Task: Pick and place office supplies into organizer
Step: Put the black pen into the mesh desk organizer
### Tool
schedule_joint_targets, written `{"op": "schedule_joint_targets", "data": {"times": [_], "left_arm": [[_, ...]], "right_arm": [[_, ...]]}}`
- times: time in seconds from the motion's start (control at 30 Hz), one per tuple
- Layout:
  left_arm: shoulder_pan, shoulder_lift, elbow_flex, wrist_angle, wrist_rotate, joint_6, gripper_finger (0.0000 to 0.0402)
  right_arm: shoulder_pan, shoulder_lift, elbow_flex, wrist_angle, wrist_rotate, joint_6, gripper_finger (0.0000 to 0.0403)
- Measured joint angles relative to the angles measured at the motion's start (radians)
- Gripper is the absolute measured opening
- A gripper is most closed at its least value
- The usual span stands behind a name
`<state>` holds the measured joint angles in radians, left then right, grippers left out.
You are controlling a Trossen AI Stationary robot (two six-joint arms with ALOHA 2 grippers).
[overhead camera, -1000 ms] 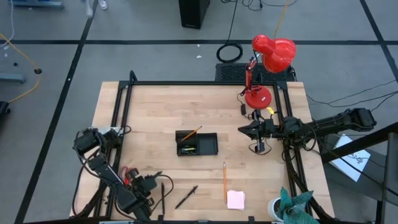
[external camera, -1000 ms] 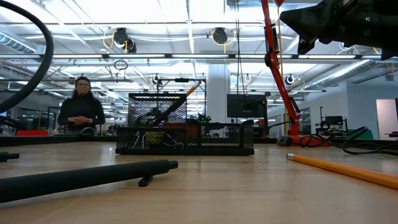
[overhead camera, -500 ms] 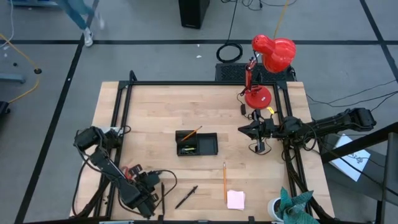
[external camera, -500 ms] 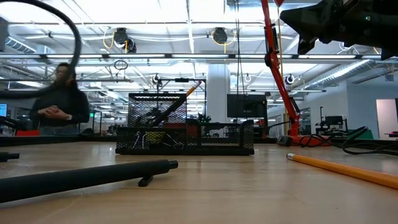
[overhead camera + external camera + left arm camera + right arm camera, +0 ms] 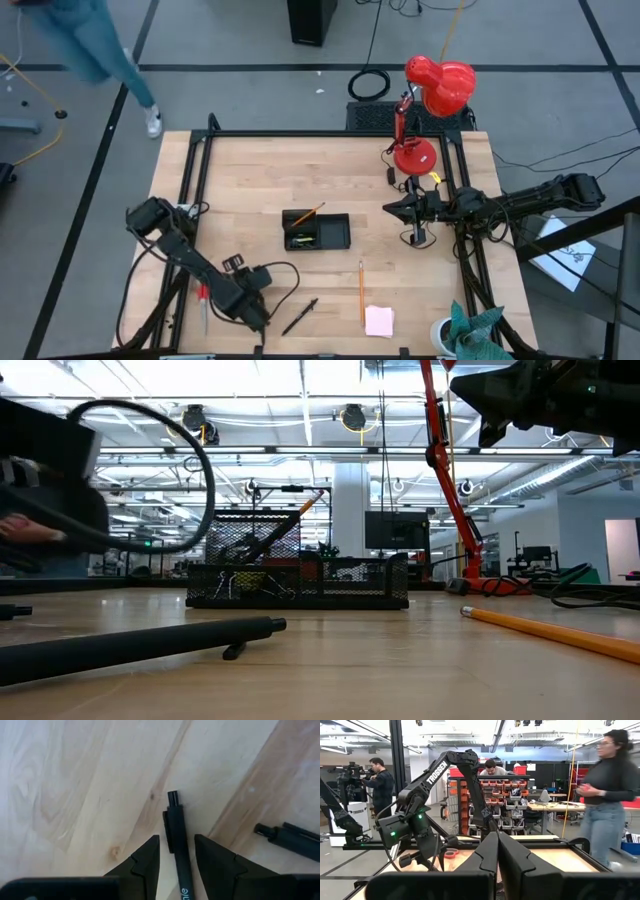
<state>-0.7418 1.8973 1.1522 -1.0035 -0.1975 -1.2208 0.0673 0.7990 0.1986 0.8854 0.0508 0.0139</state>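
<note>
Left end effector [image 5: 176,857] now swung off the red-handled scissors [image 5: 203,297] to a thin black pen [image 5: 177,851], fingers spread either side, pen between them on the worktop [image 5: 250,180]. Grasp imminent, probably. Organizer [image 5: 317,231] well beyond. Right end effector [image 5: 498,851] pressed together, parked aloft.

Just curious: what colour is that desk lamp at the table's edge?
Bright red, the lamp; the high view shows it best.

Overhead and table-level views share the organizer [image 5: 316,231].
</note>
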Motion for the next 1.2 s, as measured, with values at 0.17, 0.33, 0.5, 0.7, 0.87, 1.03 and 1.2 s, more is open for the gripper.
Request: {"op": "schedule_joint_targets", "data": {"times": [0.17, 0.33, 0.5, 0.7, 0.87, 1.03, 1.2], "left_arm": [[0.010, -0.012, -0.074, 0.117, 0.016, 0.035, 0.0131], [0.008, -0.017, -0.112, 0.157, 0.008, 0.012, 0.0131], [0.006, -0.017, -0.121, 0.183, -0.005, 0.038, 0.0122], [0.006, -0.017, -0.121, 0.202, -0.023, 0.037, 0.0042], [0.007, -0.015, -0.123, 0.236, -0.100, 0.039, 0.0020], [0.006, -0.009, -0.129, 0.285, -0.182, 0.071, 0.0044], [0.003, -0.001, -0.131, 0.306, -0.300, 0.039, 0.0033]], "right_arm": [[0.000, 0.000, 0.000, 0.000, 0.000, -0.002, 0.0004], [0.000, 0.000, 0.000, 0.000, 0.000, -0.005, 0.0004], [0.000, 0.000, 0.000, 0.000, 0.000, -0.006, 0.0004], [0.000, 0.000, 0.000, 0.000, 0.000, -0.003, 0.0004], [0.000, 0.000, 0.000, 0.000, 0.000, -0.003, 0.0004], [0.000, 0.000, 0.000, 0.000, 0.000, -0.003, 0.0004], [0.000, 0.000, 0.000, 0.000, 0.000, -0.003, 0.0004]]}}
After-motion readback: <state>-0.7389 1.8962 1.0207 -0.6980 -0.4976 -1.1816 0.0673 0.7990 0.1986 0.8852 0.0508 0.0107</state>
